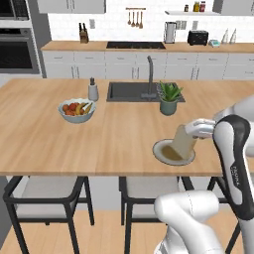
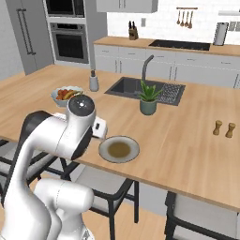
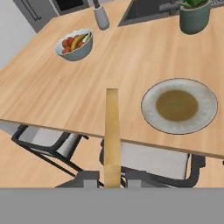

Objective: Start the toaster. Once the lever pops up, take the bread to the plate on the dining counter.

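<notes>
My gripper (image 1: 192, 132) is shut on the bread (image 1: 182, 142), a pale tan slice held upright. In the left base view the slice hangs over the right side of the grey-olive plate (image 1: 161, 150), which sits near the front edge of the dining counter (image 1: 49, 139). In the hand view the bread (image 3: 112, 131) appears edge-on between the fingertips of the gripper (image 3: 112, 178). There it stands beside the plate (image 3: 205, 109), over the front edge of the dining counter (image 3: 52, 96). The plate (image 2: 119, 149) lies just beyond my arm in the right base view. The black toaster (image 1: 198, 37) stands on the far worktop.
A fruit bowl (image 1: 77, 110), a small bottle (image 1: 93, 90), a potted plant (image 1: 168, 98) and the sink (image 1: 131, 91) with its faucet lie further back on the counter. Two shakers (image 2: 223, 129) stand at the right. Chairs (image 1: 47, 191) are tucked under the front edge.
</notes>
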Motion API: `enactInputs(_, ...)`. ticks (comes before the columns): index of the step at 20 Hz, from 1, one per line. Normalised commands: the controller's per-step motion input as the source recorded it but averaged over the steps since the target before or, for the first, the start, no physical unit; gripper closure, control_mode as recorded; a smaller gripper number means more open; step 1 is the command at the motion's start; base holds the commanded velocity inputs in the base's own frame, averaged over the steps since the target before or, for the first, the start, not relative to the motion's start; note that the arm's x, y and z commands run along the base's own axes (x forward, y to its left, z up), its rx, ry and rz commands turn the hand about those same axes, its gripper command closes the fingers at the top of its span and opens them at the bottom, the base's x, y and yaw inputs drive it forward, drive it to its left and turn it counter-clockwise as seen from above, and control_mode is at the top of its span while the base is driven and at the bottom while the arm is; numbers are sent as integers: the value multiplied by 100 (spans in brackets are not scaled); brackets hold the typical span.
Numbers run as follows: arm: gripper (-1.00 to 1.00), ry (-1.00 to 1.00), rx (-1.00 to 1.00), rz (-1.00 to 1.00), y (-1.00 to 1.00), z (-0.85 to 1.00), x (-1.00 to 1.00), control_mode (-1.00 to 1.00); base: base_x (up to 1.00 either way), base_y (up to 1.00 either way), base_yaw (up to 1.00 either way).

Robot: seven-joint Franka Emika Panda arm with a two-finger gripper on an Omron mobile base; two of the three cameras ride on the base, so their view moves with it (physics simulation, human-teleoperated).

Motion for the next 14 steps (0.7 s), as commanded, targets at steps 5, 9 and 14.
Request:
enactInputs(5, 100, 18, 9, 3, 2, -62, 64, -100, 0, 0, 0)
enactInputs(9, 100, 3, 1, 0, 0, -34, 43, -100, 0, 0, 0)
enactInputs(14, 100, -18, 0, 0, -26, 0, 3, -100, 0, 0, 0)
